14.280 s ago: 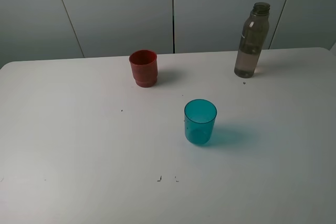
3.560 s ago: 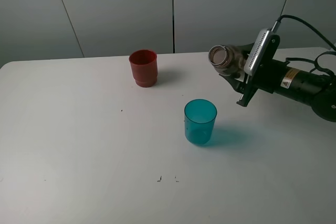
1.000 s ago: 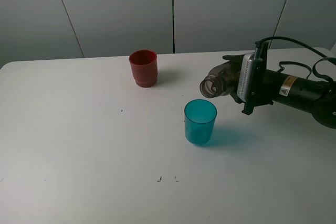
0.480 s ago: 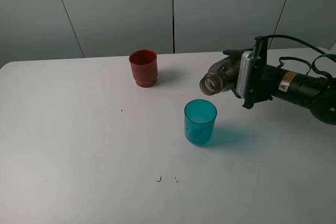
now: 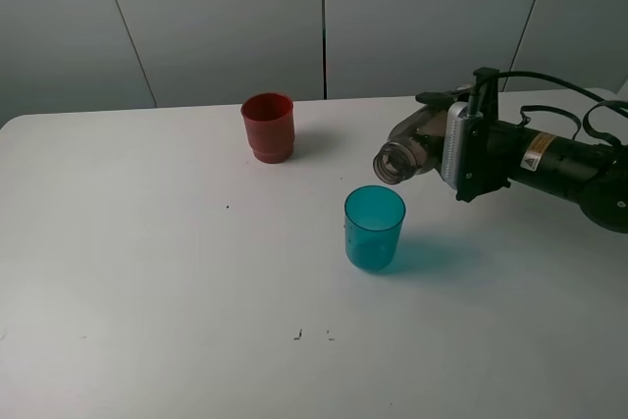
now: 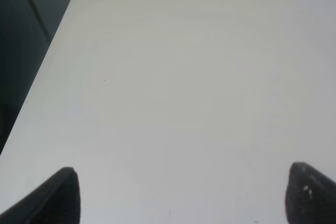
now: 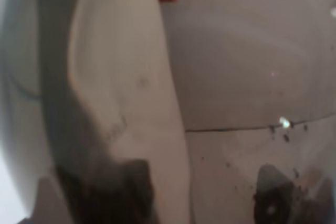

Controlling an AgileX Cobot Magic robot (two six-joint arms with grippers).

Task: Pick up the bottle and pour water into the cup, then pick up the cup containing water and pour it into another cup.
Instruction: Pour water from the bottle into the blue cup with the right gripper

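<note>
Smoky grey-brown translucent plastic: the bottle point(image 5: 407, 151). It is carried clear of the tabletop point(image 5: 147, 272) and tipped close to level. Its open-looking mouth is turned toward the teal cup and sits just above and behind the cup's rim on the right-arm side. Right jaws: clenched on the bottle's body. In the right wrist view the bottle point(image 7: 121, 103) fills almost the whole picture.

Teal-blue translucent plastic: the cup point(image 5: 374, 228). Upright, mid-tabletop, nearly beneath the bottle's mouth. No stream shows, and whether any water lies inside cannot be told.

Opaque red plastic: another cup point(image 5: 268, 127). Upright, toward the back of the tabletop, well apart from the teal cup, nothing touching it.

Left jaws: released. Two dark fingertips point(image 6: 64, 195) stand wide over bare tabletop with nothing between them. This arm is absent from the high view.

Progress, as judged:
- Done: bottle pick-up.
- In hand: the pour into the teal cup, with the mouth not quite centred over the rim.
- Left: completing that pour, setting the bottle aside, lifting the teal cup and emptying it into the red one.

Markings: one small yellow-and-white label point(image 5: 537, 151) on the black housing of the right arm point(image 5: 574, 169), too small to read. No brand or writing is legible on the bottle or on either cup.
</note>
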